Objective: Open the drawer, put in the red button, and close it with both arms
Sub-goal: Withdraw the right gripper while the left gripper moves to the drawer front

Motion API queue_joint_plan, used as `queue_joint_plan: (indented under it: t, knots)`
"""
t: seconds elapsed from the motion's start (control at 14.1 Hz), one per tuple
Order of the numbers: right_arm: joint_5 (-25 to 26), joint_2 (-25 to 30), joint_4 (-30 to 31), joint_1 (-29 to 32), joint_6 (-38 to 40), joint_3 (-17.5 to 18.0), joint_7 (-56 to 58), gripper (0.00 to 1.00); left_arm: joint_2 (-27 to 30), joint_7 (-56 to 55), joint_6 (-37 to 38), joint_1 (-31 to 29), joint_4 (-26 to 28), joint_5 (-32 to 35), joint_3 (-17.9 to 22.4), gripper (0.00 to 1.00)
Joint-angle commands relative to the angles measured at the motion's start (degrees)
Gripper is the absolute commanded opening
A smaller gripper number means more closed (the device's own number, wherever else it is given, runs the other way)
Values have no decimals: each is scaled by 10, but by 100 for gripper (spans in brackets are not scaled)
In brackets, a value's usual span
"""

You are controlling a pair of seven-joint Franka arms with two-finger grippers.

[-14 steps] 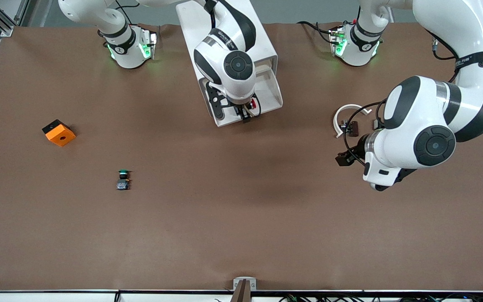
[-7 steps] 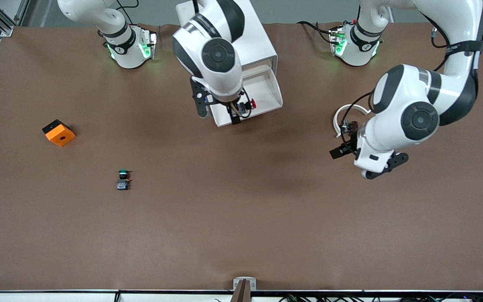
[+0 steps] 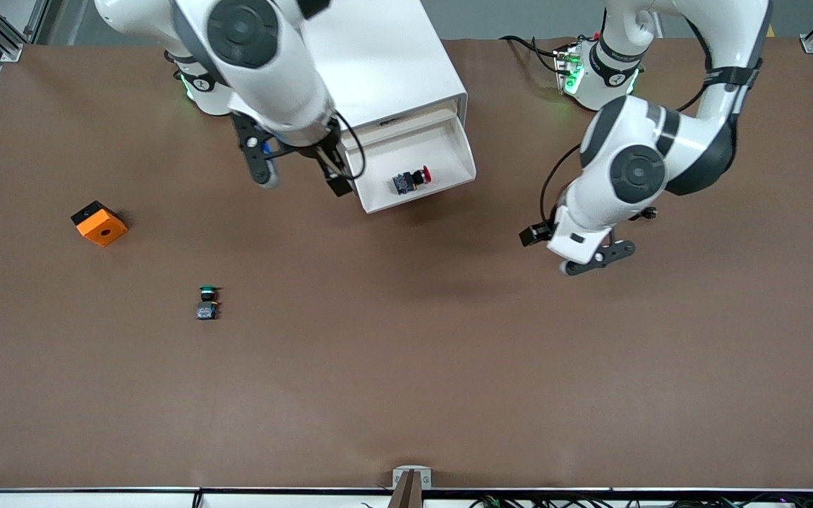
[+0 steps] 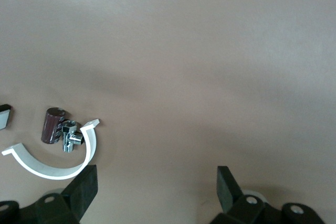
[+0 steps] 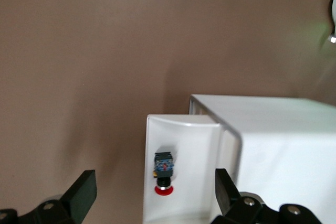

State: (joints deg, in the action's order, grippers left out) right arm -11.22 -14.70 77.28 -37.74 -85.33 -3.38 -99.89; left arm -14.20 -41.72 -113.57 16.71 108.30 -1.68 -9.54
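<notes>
Red cap showing, the red button [image 3: 410,180] now lies on its side in the drawer [image 3: 442,159], which stands pulled out from the white cabinet [image 3: 378,63]. A second ago my right gripper [image 3: 300,164] hung over that tray with the button already let go; since then I have swung away toward my own end of the table, and my fingers [image 5: 84,195] stand spread with nothing between them. In my right wrist view the button [image 5: 164,170] rests alone on the tray floor, clear of the drawer's walls.

My left gripper [image 3: 567,247] is empty too, its fingers [image 4: 86,187] parted, and it has drifted off the curved white clip [image 4: 58,163] and the small brown part [image 4: 52,125] toward the cabinet, over bare mat.

So I judge the placing done; what remains is the closing. Both arms must come to the drawer front and push it in evenly. The green button [image 3: 207,302] and the orange cube [image 3: 99,224] sit untouched, well apart from all this.
</notes>
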Motion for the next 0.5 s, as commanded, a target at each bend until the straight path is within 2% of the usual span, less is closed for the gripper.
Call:
queue_joint_plan:
  t: [0.0, 0.28, 0.43]
  knots:
    - [-7, 48, 11, 58, 37, 7, 127, 100, -19, 4, -22, 12, 17, 32, -13, 100]
    - [-2, 79, 15, 145, 72, 7, 357, 100, -44, -54, -70, 14, 31, 22, -53, 100]
    - [35, 96, 31, 170, 75, 7, 474, 100, -44, -82, -79, 13, 40, 22, -81, 100]
